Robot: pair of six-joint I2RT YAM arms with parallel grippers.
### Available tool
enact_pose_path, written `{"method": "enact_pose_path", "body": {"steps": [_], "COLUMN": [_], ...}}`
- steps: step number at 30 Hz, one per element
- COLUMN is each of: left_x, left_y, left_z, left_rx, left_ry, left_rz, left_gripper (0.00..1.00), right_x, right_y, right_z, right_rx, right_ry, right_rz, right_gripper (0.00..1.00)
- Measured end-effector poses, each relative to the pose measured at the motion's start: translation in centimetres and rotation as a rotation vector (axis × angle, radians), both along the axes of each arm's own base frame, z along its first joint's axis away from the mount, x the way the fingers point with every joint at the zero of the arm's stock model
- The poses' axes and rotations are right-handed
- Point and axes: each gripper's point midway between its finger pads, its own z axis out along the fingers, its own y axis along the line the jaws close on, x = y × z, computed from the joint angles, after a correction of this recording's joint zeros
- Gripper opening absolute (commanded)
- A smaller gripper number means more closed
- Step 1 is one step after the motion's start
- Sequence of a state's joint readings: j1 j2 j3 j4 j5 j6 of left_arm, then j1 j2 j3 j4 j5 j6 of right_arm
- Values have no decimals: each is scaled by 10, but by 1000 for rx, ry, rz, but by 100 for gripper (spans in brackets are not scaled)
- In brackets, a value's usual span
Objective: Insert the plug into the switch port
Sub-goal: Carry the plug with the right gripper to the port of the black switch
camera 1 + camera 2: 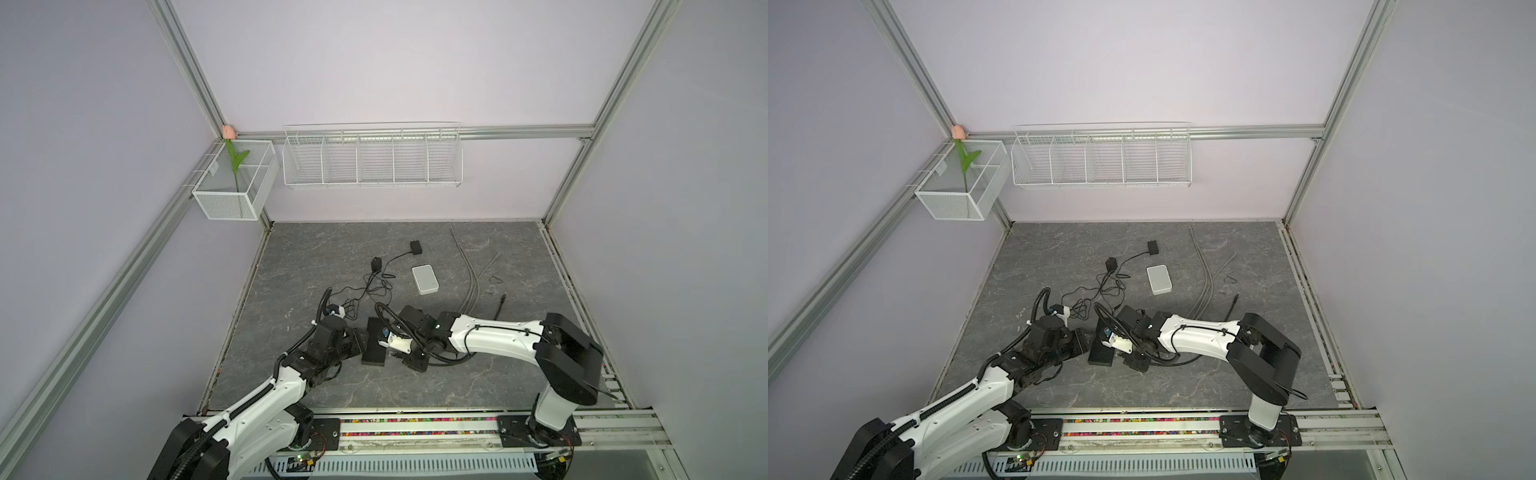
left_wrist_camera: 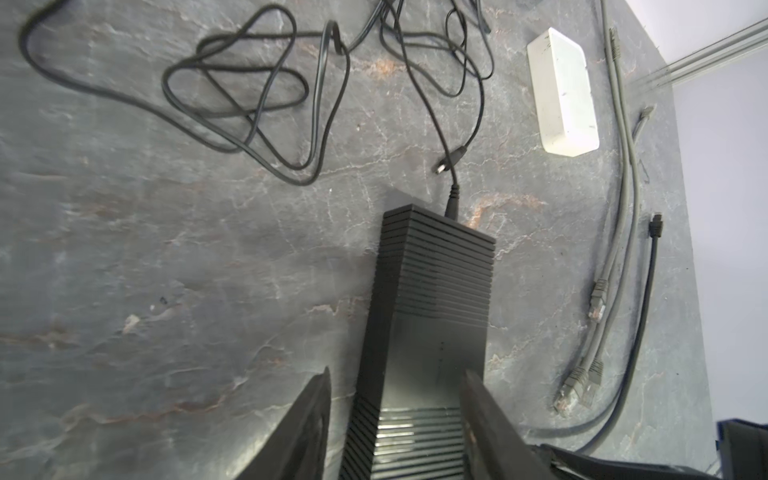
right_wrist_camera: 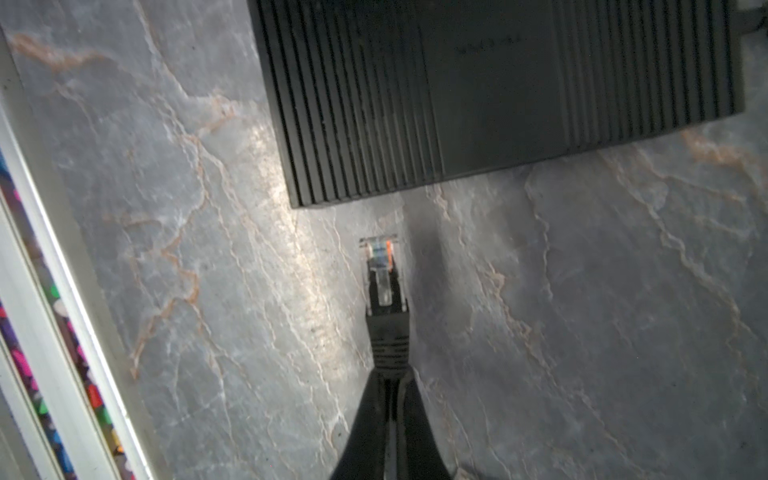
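Note:
The switch [image 1: 376,341] [image 1: 1104,347] is a black ribbed box lying flat on the grey stone table. In the left wrist view my left gripper [image 2: 397,372] stands open astride one end of the switch [image 2: 432,299]; a strip of table shows between one finger and the box's side. The clear plug [image 3: 380,266] on a black cable sticks out of my right gripper [image 3: 390,374], which is shut on the black boot behind it. The plug's tip points at the switch's long side [image 3: 498,83], a short gap away. No port shows in any view.
A white box [image 1: 425,279] [image 2: 563,91] lies behind the switch, with grey network cables [image 1: 471,282] [image 2: 623,166] to its right. Tangled black cord [image 1: 365,291] and two black adapters [image 1: 416,247] lie at the middle back. The front rail [image 3: 41,291] runs close by.

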State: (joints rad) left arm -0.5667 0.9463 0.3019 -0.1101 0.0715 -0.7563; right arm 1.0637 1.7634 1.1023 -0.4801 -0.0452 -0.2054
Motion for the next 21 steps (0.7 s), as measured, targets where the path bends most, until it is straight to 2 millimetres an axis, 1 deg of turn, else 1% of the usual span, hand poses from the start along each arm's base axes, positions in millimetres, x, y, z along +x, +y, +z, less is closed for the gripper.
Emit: {"method": "enact_pose_path", "body": {"steps": [3, 9, 15, 21], "left_x": [-3, -3, -7, -10], "left_y": [0, -2, -4, -10], "left_z": [-5, -6, -16, -23], "left_rx": [-4, -26, -33, -45], "left_ry": [14, 5, 36, 71], "left_rz": [-1, -1, -11, -37], "left_gripper": [47, 46, 45, 44], "right_x": [-4, -7, -10, -8], "right_y": [4, 3, 4, 8], "right_z": [-5, -14, -17, -17], "right_rx": [-10, -33, -39, -39], "right_ry": [6, 18, 22, 21], "right_rz": [14, 21, 26, 27], "right_gripper": [7, 6, 7, 7]}}
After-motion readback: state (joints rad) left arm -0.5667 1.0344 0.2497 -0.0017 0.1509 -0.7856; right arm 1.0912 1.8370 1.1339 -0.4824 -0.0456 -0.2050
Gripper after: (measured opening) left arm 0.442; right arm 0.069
